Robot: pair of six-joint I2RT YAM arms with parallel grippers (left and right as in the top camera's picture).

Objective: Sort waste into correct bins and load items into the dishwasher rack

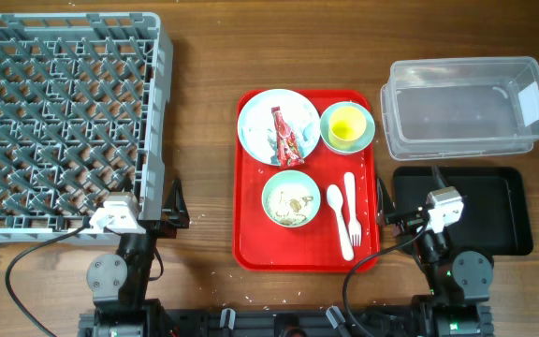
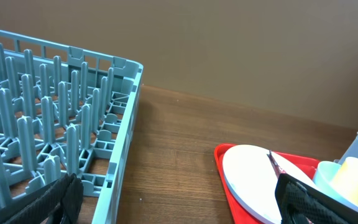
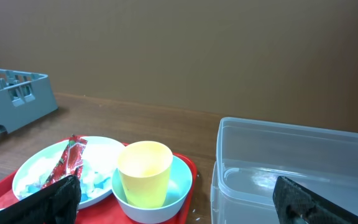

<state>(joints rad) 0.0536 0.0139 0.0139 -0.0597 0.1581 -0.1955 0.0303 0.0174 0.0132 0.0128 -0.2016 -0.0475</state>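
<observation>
Dishes sit together on the red tray (image 1: 249, 248) in the middle of the table, so I think both arms can reach them. The round plate (image 1: 254, 120) holds the red snack wrapper (image 1: 284, 137) and some white tissue (image 3: 95, 177). The yellow cup (image 1: 345, 124) stands inside one bowl (image 1: 367, 131). Another bowl (image 1: 271, 190) has rice scraps (image 1: 294, 204) in it. The white spoon (image 1: 342, 225) and fork (image 1: 351, 201) lie side by side.

The grey dishwasher rack (image 1: 157, 112) is on the left. The clear tub (image 1: 461, 64) and the black tray (image 1: 503, 220) are on the right. That probably gives each arm its own side to work on.

The left gripper (image 1: 174, 208) rests by the rack's near corner and the right gripper (image 1: 383, 206) beside the black tray. Both have their jaws spread wide, with nothing in them. Nothing is sorted yet.

In the wrist views the fingers (image 2: 55, 202) are only dark shapes, cut off at the bottom corners. The rack runs off the left edge of the overhead view. The tissue is hard to tell from the pale plate.
</observation>
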